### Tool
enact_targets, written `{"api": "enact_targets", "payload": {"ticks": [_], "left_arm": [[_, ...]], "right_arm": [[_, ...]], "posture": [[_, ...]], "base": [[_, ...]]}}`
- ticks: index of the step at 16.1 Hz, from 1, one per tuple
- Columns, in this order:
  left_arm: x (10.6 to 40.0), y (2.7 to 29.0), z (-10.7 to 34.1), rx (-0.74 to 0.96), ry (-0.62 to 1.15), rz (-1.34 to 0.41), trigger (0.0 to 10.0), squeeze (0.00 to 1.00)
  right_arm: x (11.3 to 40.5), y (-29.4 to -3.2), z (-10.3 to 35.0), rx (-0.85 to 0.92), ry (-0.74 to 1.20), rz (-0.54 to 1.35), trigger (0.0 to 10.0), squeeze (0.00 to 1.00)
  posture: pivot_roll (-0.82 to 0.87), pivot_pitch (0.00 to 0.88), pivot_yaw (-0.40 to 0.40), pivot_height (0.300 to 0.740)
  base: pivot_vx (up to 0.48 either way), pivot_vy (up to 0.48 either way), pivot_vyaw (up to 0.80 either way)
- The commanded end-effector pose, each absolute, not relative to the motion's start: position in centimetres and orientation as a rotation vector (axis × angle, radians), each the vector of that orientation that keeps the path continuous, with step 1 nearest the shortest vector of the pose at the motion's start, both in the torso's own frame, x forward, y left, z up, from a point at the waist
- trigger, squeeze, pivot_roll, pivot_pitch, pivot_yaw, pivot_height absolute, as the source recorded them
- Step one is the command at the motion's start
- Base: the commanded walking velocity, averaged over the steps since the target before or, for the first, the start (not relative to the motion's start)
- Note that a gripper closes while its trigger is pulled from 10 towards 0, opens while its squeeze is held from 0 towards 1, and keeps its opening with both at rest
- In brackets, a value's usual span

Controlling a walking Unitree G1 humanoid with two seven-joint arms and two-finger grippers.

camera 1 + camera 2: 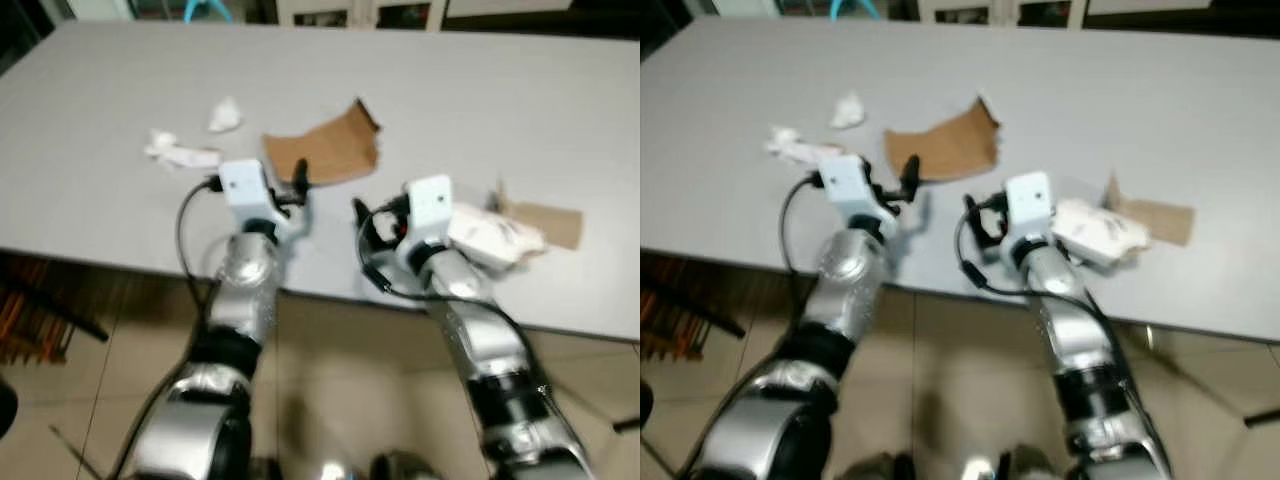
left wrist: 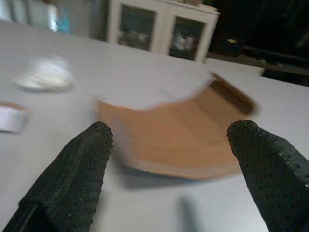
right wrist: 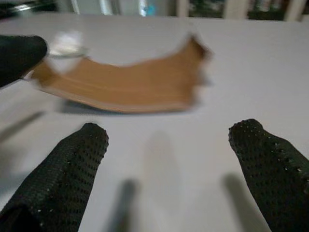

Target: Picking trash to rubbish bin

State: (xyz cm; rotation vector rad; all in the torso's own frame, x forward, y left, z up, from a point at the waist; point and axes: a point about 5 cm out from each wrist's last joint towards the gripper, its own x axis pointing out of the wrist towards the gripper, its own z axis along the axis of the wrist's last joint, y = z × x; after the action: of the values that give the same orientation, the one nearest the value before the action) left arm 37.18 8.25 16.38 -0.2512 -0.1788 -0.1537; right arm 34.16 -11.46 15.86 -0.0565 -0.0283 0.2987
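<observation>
Two silver metallic arms — each built of rounded, glossy segments joined by black collars at the joints. Each wrist carries a white box-shaped housing, from which the left gripper [image 1: 300, 185] and right gripper [image 1: 362, 222] extend as black hardware. A thin black cable loops out from the side of each wrist housing and runs back along the forearm. In the wrist views, the left fingers [image 2: 72, 179] and right fingers [image 3: 60, 176] appear as broad, rounded black pads — their surfaces covered in a fine dotted, pimpled texture.
</observation>
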Motion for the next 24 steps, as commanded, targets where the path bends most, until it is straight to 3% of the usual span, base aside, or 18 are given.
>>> {"api": "enact_targets", "payload": {"ticks": [1,7,18,24], "left_arm": [[37.2,8.5,16.3,-0.229,-0.177,-0.155,10.0,0.00],[37.1,8.5,16.5,-0.217,-0.190,-0.150,10.0,0.00],[37.1,7.9,16.1,-0.225,-0.143,-0.156,10.0,0.00],[36.6,5.1,16.7,-0.192,-0.163,-0.467,10.0,0.00]], "right_arm": [[34.1,-11.2,16.3,-0.046,-0.041,0.304,10.0,0.00],[34.1,-11.2,16.2,-0.044,-0.041,0.304,10.0,0.00],[34.0,-11.2,16.2,-0.037,-0.043,0.302,10.0,0.00],[33.9,-11.2,16.1,-0.040,-0.041,0.303,10.0,0.00]], "posture": [[-0.04,0.198,0.052,0.740],[-0.04,0.197,0.052,0.740],[-0.04,0.197,0.059,0.740],[-0.05,0.198,0.056,0.740]], "base": [[0.382,0.000,0.00],[0.377,0.000,0.00],[0.000,0.000,0.00],[0.000,0.000,0.00]]}}
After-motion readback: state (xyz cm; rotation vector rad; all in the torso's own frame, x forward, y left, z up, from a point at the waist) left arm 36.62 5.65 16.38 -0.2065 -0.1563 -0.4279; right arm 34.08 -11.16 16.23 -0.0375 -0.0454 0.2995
